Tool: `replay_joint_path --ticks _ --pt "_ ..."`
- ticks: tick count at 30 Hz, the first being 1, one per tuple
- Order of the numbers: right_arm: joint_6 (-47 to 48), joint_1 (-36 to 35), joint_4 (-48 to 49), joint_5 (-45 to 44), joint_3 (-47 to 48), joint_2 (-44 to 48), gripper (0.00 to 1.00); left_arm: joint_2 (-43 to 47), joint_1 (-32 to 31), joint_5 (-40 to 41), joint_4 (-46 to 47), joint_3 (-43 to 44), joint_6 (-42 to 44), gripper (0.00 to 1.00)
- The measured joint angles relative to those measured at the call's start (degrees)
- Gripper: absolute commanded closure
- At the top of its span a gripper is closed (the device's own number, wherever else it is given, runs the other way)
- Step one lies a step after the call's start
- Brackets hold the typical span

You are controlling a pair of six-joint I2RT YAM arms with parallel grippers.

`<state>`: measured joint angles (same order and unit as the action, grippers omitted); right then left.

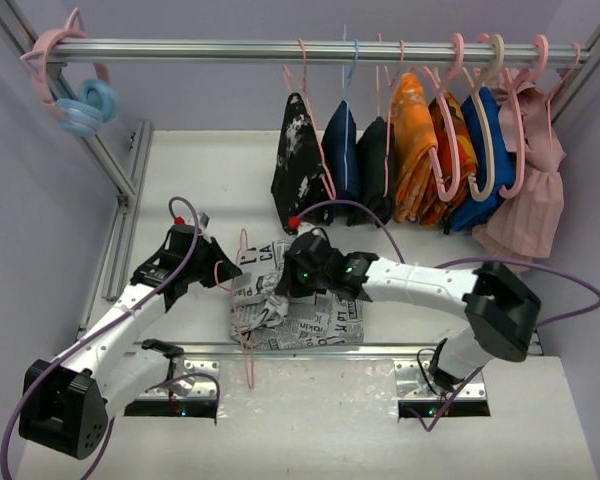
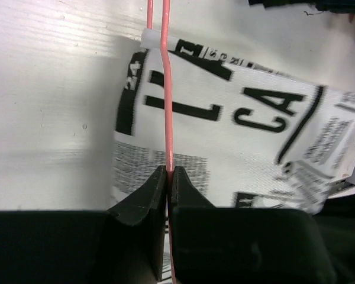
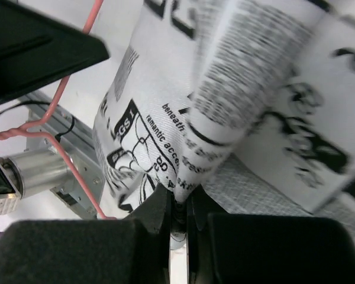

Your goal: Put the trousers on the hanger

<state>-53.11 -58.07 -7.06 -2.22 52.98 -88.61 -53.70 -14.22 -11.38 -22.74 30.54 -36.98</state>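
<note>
**Trousers (image 1: 310, 315) pinched; hanger (image 2: 168, 118) not yet threaded**

Trousers lie bunched on the table (image 1: 210, 180), with the hanger wire across one edge. The left gripper (image 2: 170, 171) clamps the wire, and the right gripper (image 3: 178, 198) clamps a cloth fold. Risk: the thin pinch slips, or dragged cloth twists the wire.

Metal rail (image 1: 280, 50) up top is packed on the right: black speckled garment (image 1: 298, 150), navy piece (image 1: 340, 140), orange stuff (image 1: 412, 150), pink dress (image 1: 535, 190). Pink and pale blue headphones hang far left. White table (image 1: 210, 170) underneath.
</note>
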Motion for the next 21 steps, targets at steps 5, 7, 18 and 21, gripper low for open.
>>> replay_joint_path --ticks 5,7,18,21 --pt "3.86 4.63 -9.19 1.14 -0.88 8.71 1.0 -2.51 0.07 -2.29 2.63 0.31 0.66 1.0" --pt "5.63 4.44 -11.65 1.5 -0.88 11.08 1.0 -4.39 0.07 -4.02 4.49 0.26 0.76 1.0" --pt "9.82 4.24 -25.32 -5.27 -4.65 31.75 1.0 -9.04 0.05 -10.9 12.32 -0.81 0.71 1.0" --pt "9.84 4.36 -28.03 -6.97 -5.89 34.98 1.0 -9.21 0.05 -11.68 13.14 -0.9 0.46 1.0"
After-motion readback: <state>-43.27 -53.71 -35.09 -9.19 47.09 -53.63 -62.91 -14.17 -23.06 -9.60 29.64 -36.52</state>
